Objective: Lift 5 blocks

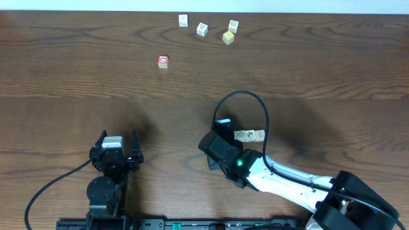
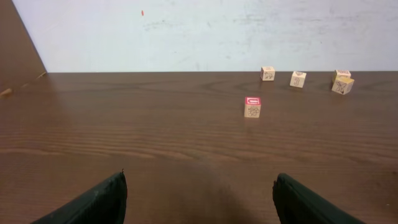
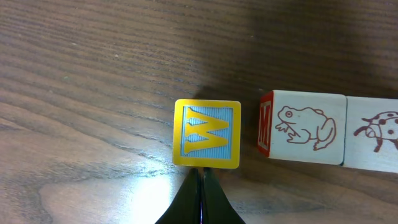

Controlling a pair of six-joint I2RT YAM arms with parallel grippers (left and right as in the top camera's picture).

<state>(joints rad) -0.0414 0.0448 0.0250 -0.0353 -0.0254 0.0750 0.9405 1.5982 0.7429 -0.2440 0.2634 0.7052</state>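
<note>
Where frog block (image 3: 303, 126) meets ladybug block (image 3: 373, 134), their row runs sideways.

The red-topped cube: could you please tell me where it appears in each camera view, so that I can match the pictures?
Overhead: the red-topped cube sits alone in the upper part, left of centre.
Left wrist: the red-topped cube is right of centre, at mid-distance on the table.
Right wrist: not in it.
Shared landmark: the yellow block in the far cluster lies beyond the cube and to its right in the overhead and left wrist views.
</note>
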